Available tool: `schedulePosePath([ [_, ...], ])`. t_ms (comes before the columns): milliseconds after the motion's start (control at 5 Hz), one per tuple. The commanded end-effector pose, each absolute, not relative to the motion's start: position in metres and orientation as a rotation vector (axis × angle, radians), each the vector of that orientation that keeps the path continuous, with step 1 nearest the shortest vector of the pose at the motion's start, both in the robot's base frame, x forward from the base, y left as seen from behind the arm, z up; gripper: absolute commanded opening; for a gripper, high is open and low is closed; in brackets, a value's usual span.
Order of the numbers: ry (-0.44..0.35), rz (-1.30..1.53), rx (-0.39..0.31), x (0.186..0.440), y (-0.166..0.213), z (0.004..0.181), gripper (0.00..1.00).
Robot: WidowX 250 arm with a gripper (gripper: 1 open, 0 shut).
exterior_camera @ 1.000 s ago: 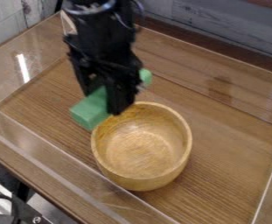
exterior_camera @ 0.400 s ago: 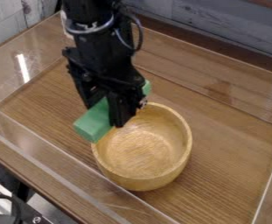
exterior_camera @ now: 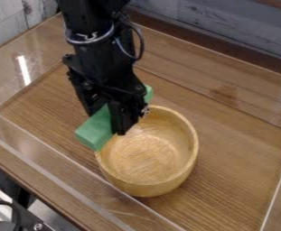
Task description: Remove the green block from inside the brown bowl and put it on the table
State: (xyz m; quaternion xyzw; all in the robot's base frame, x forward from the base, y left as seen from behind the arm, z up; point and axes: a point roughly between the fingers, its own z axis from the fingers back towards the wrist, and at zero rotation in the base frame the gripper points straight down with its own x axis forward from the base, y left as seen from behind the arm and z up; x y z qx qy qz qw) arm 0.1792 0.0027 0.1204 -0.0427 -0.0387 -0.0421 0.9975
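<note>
Your hand (exterior_camera: 100, 110) is closed narrow (whether it grips anything, you can't tell), and the green block (exterior_camera: 94, 130) shows beneath it, beside the bowl's (exterior_camera: 146, 155) rim, over the bench (exterior_camera: 215, 72).

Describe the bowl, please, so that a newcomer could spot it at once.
On the brown wood-grain tabletop, look just below the black robot gripper, near the front edge. There sits a round, thick-walled, light-brown wooden bowl. Its wide, open hollow and pale wood set it apart from the bright green piece at its upper-left rim.
</note>
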Motion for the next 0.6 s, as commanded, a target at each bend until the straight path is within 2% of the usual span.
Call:
schedulePosePath([
  [0,-0.119,-0.087,-0.079,0.182,0.016,0.126,0.0],
  [400,-0.139,-0.073,-0.073,0.186,0.033,0.121,0.0],
])
